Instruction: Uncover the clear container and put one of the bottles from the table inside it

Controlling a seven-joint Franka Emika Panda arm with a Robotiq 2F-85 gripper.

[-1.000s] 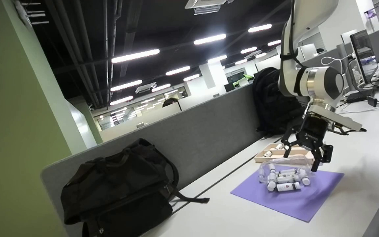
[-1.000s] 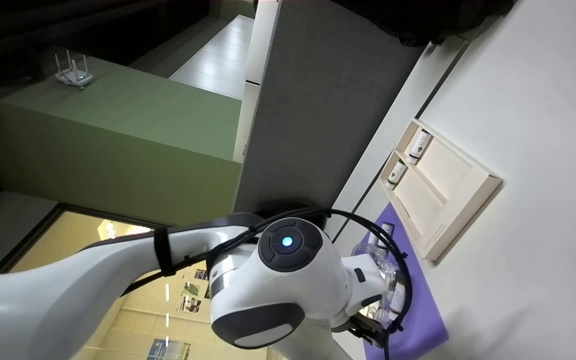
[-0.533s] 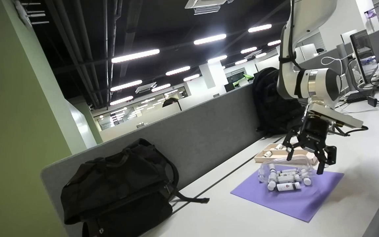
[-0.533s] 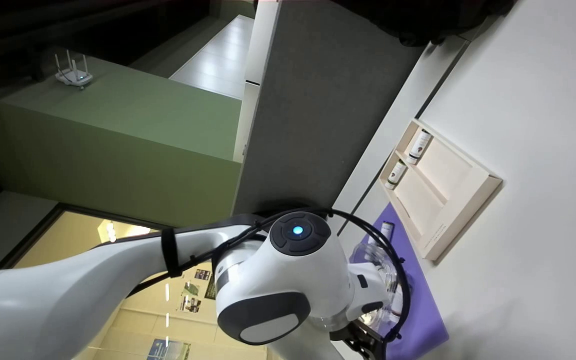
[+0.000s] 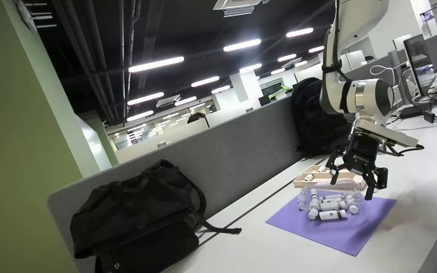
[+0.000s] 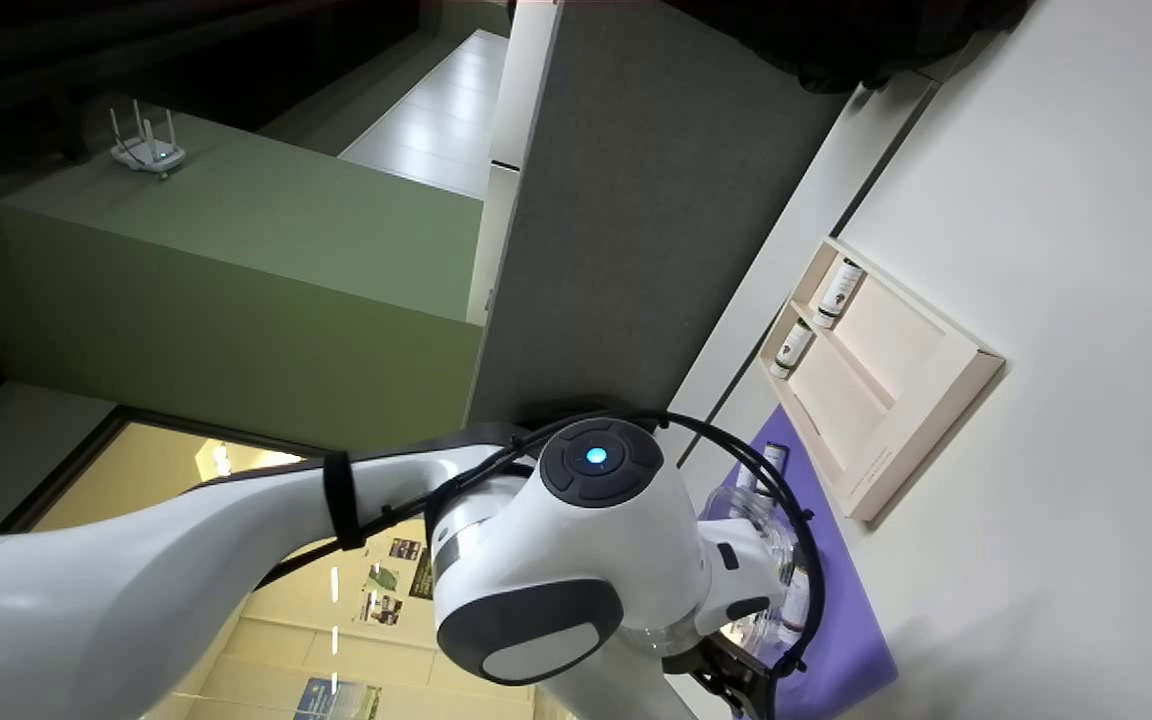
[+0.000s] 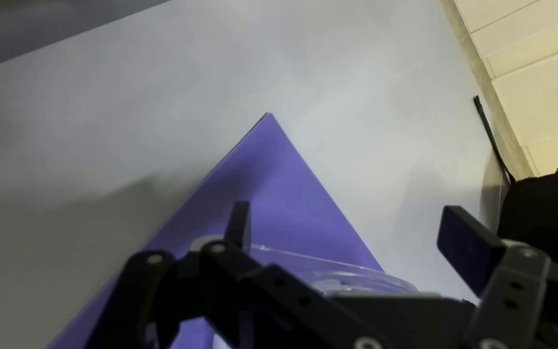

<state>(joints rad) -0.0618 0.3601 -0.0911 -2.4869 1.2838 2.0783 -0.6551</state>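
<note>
Shifted slightly toward four o'clock since a second ago in an exterior view, the Robotiq gripper stands with both fingers spread wide near the clear container, which sits at its eight o'clock on the purple mat. Glossy, see-through and round-edged, the container shows among a cluster of white-labelled bottles, though I cannot tell which lie inside. At its twelve o'clock is a divided tan tray with a bottle in each of two compartments, and at nine o'clock, well apart, a black backpack slumps beside the grey partition.
</note>
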